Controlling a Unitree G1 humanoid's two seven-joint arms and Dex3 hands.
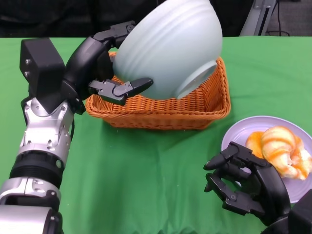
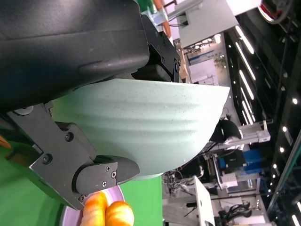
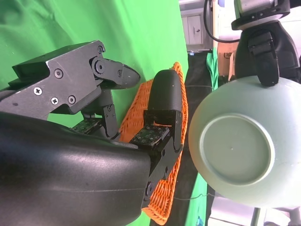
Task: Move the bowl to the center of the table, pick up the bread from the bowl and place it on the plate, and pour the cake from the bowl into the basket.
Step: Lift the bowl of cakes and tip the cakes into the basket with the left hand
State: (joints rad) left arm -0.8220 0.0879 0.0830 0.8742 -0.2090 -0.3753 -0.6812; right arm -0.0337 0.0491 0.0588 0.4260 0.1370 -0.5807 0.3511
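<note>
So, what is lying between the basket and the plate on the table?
Nothing: in the head view only bare green cloth separates the basket from the plate. The right hand sits nearer the camera, not between them.

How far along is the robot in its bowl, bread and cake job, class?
Done: the bread lies on the plate, beside the empty right hand. In hand: the left hand grips the bowl, tipped over the basket with its base towards the camera. Left: finishing the pour. The cake is not visible, so whether it has landed cannot be told.
</note>
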